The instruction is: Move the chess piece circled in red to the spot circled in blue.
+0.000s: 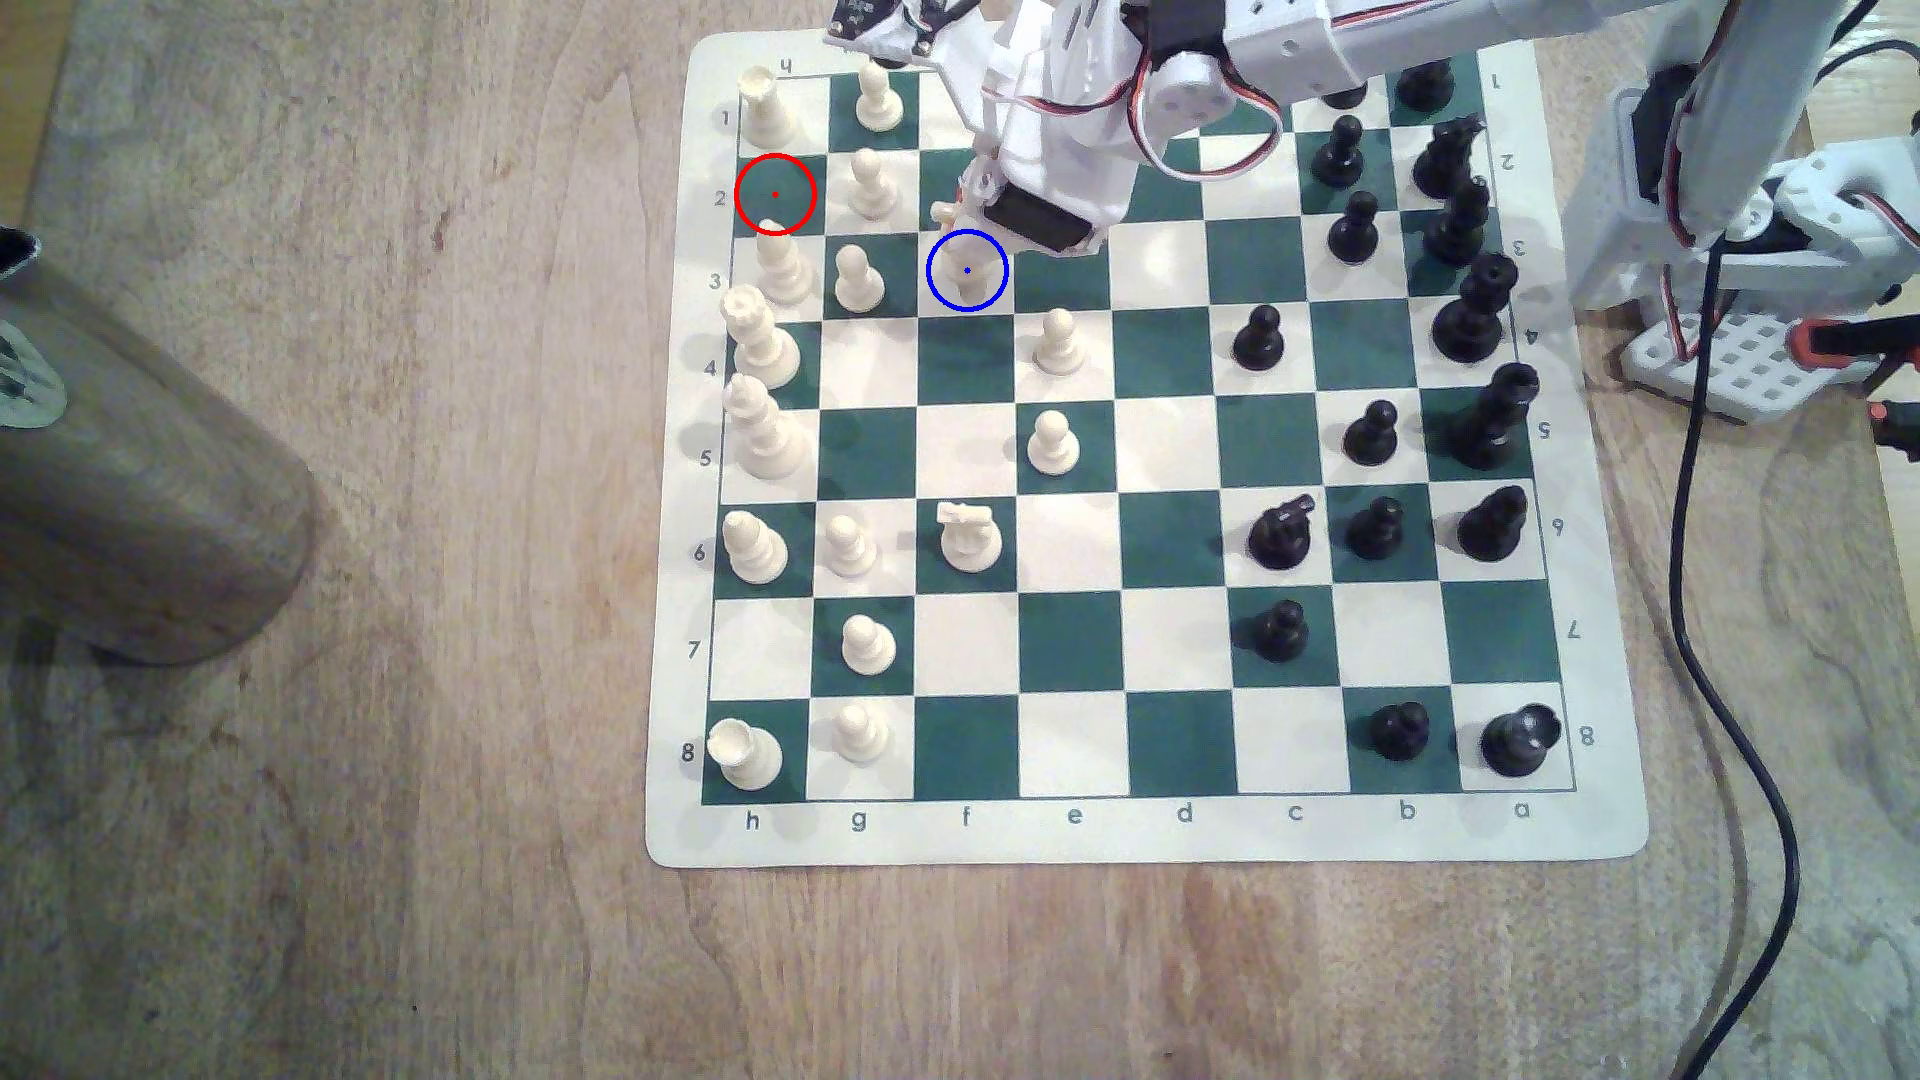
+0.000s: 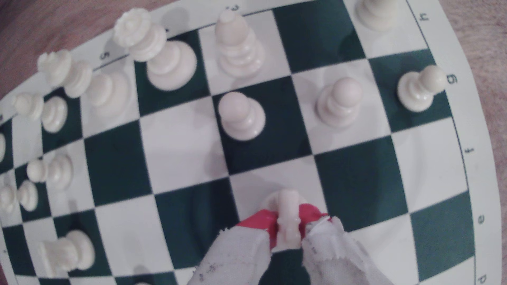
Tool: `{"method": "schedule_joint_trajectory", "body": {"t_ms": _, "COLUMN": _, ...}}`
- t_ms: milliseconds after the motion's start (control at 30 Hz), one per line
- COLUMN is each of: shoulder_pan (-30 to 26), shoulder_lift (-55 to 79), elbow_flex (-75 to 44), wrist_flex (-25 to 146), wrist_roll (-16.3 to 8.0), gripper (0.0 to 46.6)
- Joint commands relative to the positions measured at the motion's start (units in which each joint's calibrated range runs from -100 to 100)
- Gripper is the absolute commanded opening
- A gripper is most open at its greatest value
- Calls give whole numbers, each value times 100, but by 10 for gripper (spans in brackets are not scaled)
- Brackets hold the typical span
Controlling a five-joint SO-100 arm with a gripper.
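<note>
Your tool (image 2: 287, 219) is clamped on the white knight (image 2: 287, 216), its base over the blue-ringed white square (image 1: 967, 272) near the board's (image 1: 1143, 831) far edge.

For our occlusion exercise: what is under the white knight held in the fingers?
Under the white knight lies a cream square, the blue-ringed spot. The red-tipped fingers cover part of its base, so whether it touches the board cannot be told.

board (image 1: 1070, 644): green/cream checks | knight (image 2: 287, 216): cream-white | jaws: red tips, white wrap | rings: red, blue
</note>
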Motion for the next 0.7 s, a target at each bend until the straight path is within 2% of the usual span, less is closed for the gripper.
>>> {"method": "schedule_joint_trajectory", "body": {"t_ms": 0, "shoulder_pan": 35, "shoulder_lift": 55, "elbow_flex": -666, "wrist_flex": -110, "wrist_roll": 0, "gripper": 2}}
{"method": "schedule_joint_trajectory", "body": {"t_ms": 400, "shoulder_pan": -4, "shoulder_lift": 132, "elbow_flex": -721, "wrist_flex": -119, "wrist_roll": -15, "gripper": 2}}
{"method": "schedule_joint_trajectory", "body": {"t_ms": 433, "shoulder_pan": -4, "shoulder_lift": 132, "elbow_flex": -702, "wrist_flex": -110, "wrist_roll": -10, "gripper": 22}}
{"method": "schedule_joint_trajectory", "body": {"t_ms": 467, "shoulder_pan": -4, "shoulder_lift": 123, "elbow_flex": -675, "wrist_flex": -61, "wrist_roll": 0, "gripper": 75}}
{"method": "schedule_joint_trajectory", "body": {"t_ms": 500, "shoulder_pan": -4, "shoulder_lift": 123, "elbow_flex": -675, "wrist_flex": -45, "wrist_roll": 10, "gripper": 95}}
{"method": "schedule_joint_trajectory", "body": {"t_ms": 667, "shoulder_pan": -4, "shoulder_lift": 106, "elbow_flex": -675, "wrist_flex": 45, "wrist_roll": 29, "gripper": 138}}
